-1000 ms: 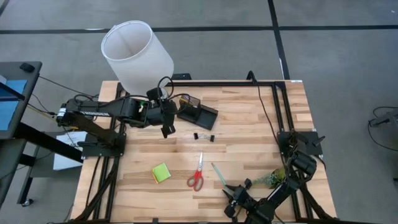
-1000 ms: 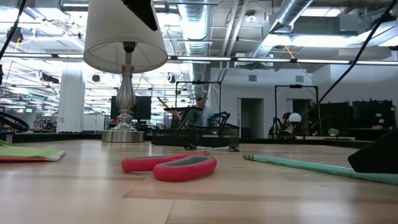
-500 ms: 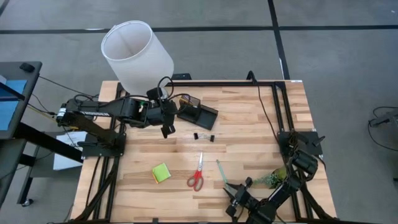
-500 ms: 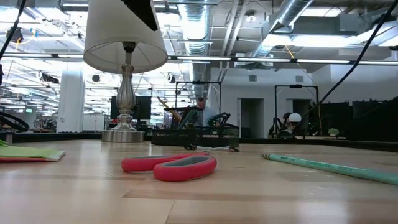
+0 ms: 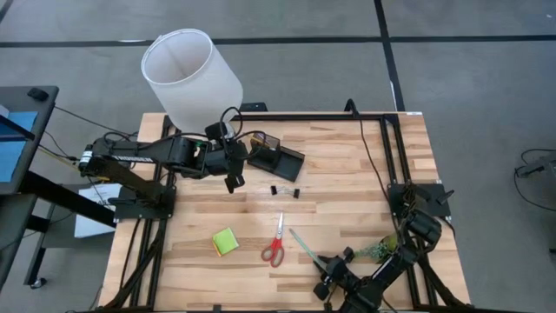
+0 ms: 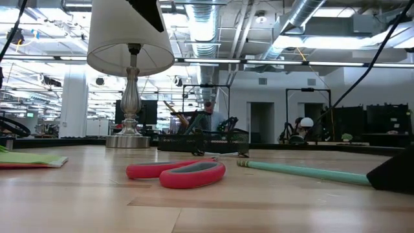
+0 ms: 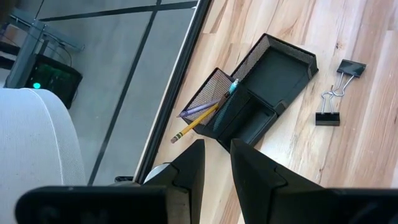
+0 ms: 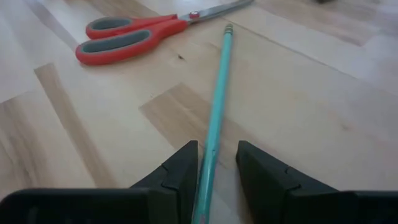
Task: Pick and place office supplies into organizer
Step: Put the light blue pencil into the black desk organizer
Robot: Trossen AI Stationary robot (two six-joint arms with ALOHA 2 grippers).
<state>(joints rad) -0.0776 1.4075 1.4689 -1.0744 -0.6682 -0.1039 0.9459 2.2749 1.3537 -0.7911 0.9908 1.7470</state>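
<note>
A teal pencil [image 5: 301,244] lies close to the near edge, next to the red-handled scissors [image 5: 276,242], and my right gripper [image 8: 216,180] is part open around its near end. A lime-green sticky-note pad [image 5: 226,241] lies flat left of the scissors. The black organizer [image 7: 261,81] stands near the middle of the far side, with a yellow pencil [image 7: 196,122] and a purple pen [image 7: 199,109] sticking out of its cup section. Two black clips [image 7: 328,115] lie beside it. My left gripper [image 7: 216,168] hangs open above the table near the organizer, with nothing between its fingers. My right gripper has the teal pencil's near end [image 8: 208,158] loose between its two fingers. The fingers come in low from the table's near right side and lie along the pencil. The pencil stays almost level, its far tip [image 6: 240,164] beside the scissors. Whether it rests on the wood, I cannot tell.
A white-shaded lamp [image 5: 191,78] stands at the far left corner behind the left arm. A small green plant [image 5: 378,252] sits by the right arm near the front right. Bare wood lies in the table's middle and right part.
My right gripper has turned slightly in place. The teal pencil has swung with it: its far tip went toward the table's right edge, then back left toward the scissors. My left arm has kept still.
</note>
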